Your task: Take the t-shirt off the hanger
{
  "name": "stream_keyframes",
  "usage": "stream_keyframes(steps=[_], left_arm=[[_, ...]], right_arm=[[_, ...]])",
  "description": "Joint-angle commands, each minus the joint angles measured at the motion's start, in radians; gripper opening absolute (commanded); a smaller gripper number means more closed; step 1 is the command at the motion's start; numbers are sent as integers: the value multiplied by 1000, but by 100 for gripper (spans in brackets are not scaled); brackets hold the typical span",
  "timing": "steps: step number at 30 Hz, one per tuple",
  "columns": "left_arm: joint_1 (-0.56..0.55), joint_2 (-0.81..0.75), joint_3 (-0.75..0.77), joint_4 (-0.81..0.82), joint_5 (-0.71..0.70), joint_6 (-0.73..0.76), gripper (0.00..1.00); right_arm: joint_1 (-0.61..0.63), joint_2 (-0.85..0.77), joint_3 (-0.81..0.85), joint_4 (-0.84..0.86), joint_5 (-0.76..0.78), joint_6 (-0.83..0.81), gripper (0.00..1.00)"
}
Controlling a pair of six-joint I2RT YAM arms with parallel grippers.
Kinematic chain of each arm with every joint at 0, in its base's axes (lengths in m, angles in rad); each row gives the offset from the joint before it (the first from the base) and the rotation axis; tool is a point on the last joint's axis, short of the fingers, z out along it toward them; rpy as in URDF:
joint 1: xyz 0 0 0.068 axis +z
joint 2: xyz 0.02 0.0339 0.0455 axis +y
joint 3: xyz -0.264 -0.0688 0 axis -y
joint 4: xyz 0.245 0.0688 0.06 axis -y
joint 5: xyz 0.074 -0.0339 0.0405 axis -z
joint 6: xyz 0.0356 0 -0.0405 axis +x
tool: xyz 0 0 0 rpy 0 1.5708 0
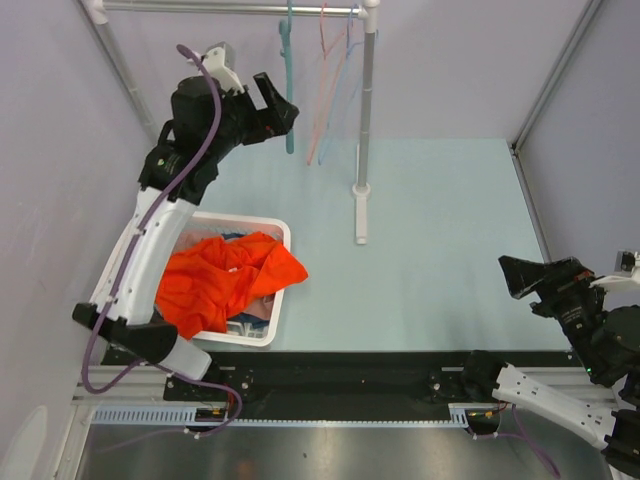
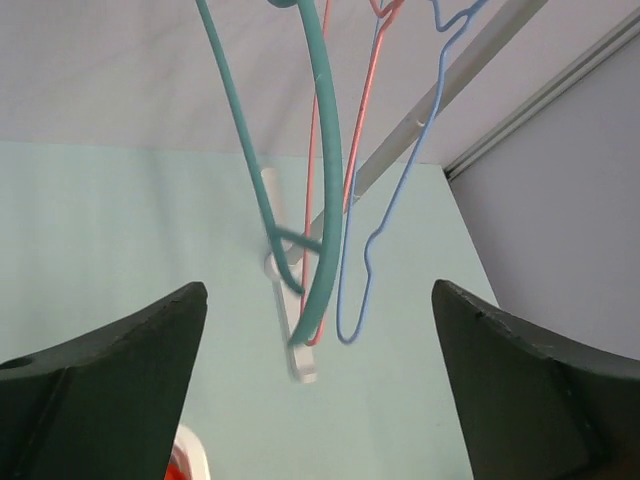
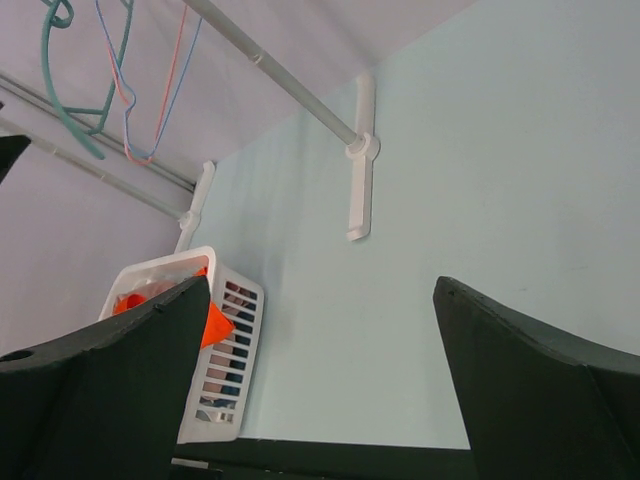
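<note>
An orange t-shirt lies crumpled on top of the white laundry basket at the left; it also shows in the right wrist view. A bare teal hanger hangs on the rail, with a pink hanger and a blue hanger beside it. My left gripper is open and empty, raised just left of the teal hanger. My right gripper is open and empty, raised at the right.
The rack's white upright pole stands on a foot on the pale green table. Grey walls close in the left, back and right. The basket holds other clothes under the shirt.
</note>
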Motion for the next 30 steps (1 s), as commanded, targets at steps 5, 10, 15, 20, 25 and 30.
stream_keyframes(steps=[5,10,15,20,25,30], left_arm=[[-59,-238,-59,-19,-34,139,100],[-465,-168,-35,6,-121,271,100],[-749,-209,-307,201,-257,288,100],[-766,-399,-702,377,-260,174,100],[-769,-713,-1229,610,-258,50,100],[-769,-1012,-1636,734,-243,-28,100]], right_arm=[[4,78,-50,94,13,-42,100],[6,177,-93,161,-16,-90,100],[3,320,-170,238,-97,-125,100],[-17,435,-324,347,-220,-73,100],[-89,377,-654,690,-462,1,100],[-91,103,-898,956,-503,65,100]])
